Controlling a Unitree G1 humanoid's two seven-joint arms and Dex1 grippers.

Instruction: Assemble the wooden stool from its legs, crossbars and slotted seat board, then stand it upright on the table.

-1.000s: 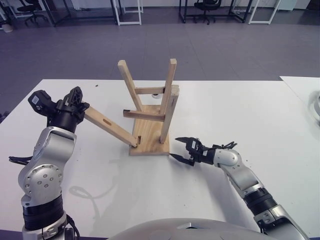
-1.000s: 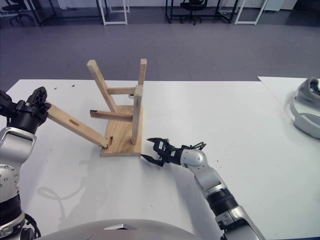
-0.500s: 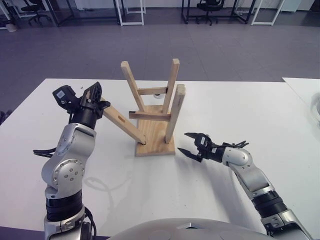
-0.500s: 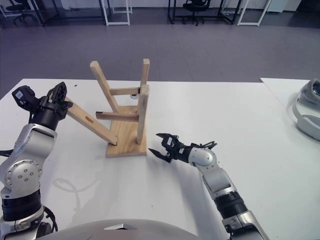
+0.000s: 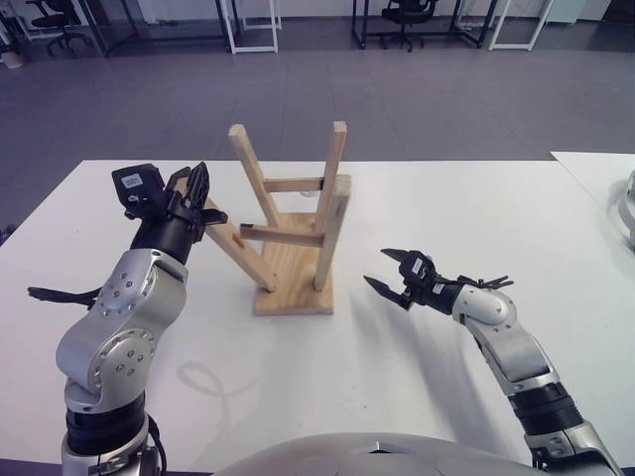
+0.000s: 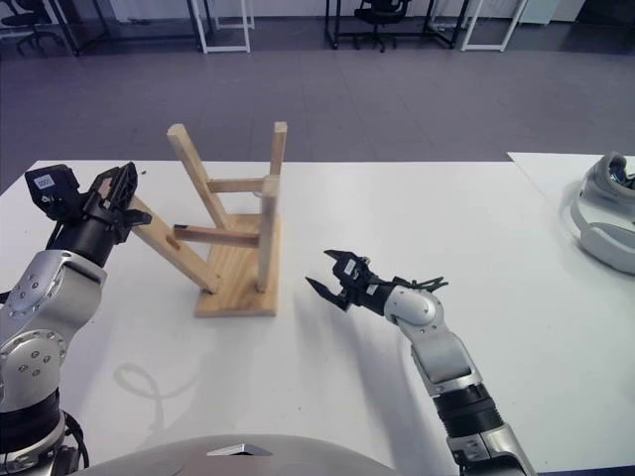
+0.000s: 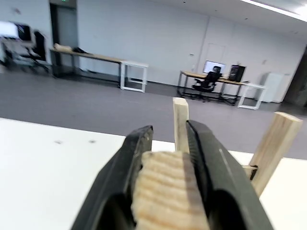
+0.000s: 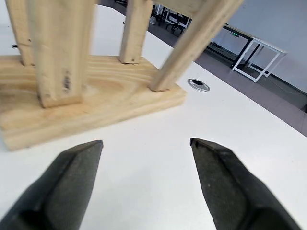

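Steeper now, the leg (image 5: 238, 250) clamped in the left gripper (image 5: 204, 198) meets the seat board (image 5: 296, 286); right gripper (image 5: 378, 268) gapes beside.

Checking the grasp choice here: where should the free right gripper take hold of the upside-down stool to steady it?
Probably the near upright leg, low down, approached from the robot's right. The seat board lies flat, leaving no gap under it, while that leg stands clear, facing the open right gripper.

Left gripper (image 5: 203, 196), clamped on the loose leg (image 5: 243, 260), swings in toward the seat board (image 5: 294, 290). The leg ahead of its jaws tilts steeper. Right gripper (image 5: 376, 267) backs off: board edge now apart from its open jaws, earlier just beside them. Board itself possibly shifts; the whole view moves too.
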